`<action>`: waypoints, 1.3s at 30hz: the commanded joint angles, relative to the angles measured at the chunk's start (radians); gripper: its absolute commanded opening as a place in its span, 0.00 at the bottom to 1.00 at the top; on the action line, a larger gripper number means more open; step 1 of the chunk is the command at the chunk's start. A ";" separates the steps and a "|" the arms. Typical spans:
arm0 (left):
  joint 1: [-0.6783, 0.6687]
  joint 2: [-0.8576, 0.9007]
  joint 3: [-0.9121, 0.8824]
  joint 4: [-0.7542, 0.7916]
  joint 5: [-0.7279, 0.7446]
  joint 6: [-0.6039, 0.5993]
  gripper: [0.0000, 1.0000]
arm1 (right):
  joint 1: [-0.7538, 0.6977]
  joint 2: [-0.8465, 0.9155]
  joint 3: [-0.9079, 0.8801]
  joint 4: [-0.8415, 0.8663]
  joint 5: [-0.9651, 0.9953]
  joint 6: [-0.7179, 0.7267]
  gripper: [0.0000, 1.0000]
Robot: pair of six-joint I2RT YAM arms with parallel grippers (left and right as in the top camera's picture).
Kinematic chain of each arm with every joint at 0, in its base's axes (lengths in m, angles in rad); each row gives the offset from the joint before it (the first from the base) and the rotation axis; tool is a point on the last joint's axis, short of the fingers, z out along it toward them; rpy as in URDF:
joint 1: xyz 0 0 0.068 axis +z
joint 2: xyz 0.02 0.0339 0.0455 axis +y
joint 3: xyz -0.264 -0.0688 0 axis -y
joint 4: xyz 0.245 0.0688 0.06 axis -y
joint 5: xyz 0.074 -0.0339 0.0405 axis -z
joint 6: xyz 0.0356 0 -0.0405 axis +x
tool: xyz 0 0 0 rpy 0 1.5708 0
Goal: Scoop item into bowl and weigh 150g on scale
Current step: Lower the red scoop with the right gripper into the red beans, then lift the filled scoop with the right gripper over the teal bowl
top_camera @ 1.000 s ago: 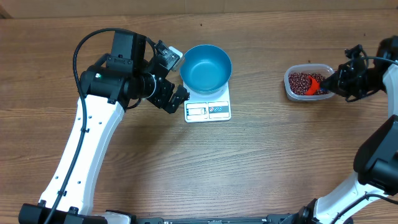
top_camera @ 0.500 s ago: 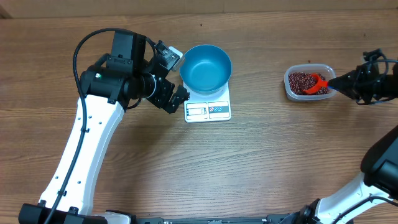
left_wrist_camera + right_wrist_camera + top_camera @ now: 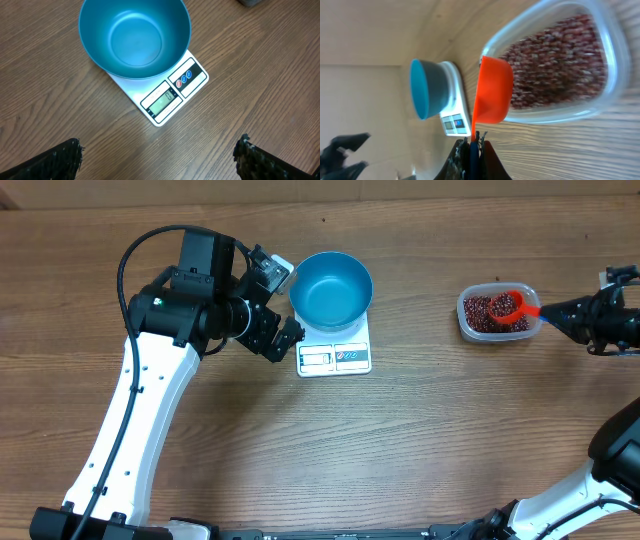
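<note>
at this moment i saw the left gripper (image 3: 157, 159) spread wide, holding nothing, hovering over the table (image 3: 420, 450) just left of the scale (image 3: 335, 357); in its wrist view both fingertips (image 3: 62, 157) stood far apart at the bottom corners. the blue bowl (image 3: 331, 287) sat on the back part of the scale, covering most of the platform, and the display and label panel stayed visible at the front edge. i could not read the digits. the right gripper (image 3: 471, 150) was pressed together, pinching the thin handle of an orange scoop (image 3: 508, 305). the scoop cup was over the clear tub (image 3: 463, 320) at the right side of the table, well apart from the bowl. the beans (image 3: 482, 316) lay as a maroon heap in the tub, and from overhead some seemed to be in the scoop cup too. whether the cup touched the heap, i could not tell. in the right wrist view the scoop was seen from the side, w/ the bowl and scale far behind it.
</note>
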 commanded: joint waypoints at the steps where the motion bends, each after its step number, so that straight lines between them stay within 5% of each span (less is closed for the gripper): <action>1: 0.004 -0.023 -0.005 -0.003 -0.001 0.022 0.99 | -0.002 0.003 -0.006 -0.024 -0.171 -0.112 0.04; 11: 0.004 -0.023 -0.005 -0.003 -0.001 0.022 1.00 | 0.050 0.003 -0.006 -0.076 -0.330 -0.145 0.04; 26: 0.004 -0.023 -0.005 -0.003 -0.001 0.022 0.99 | 0.359 0.003 -0.006 -0.038 -0.381 -0.126 0.04; 39: 0.004 -0.023 -0.005 -0.003 -0.001 0.022 0.99 | 0.628 0.003 -0.003 0.404 -0.158 0.343 0.04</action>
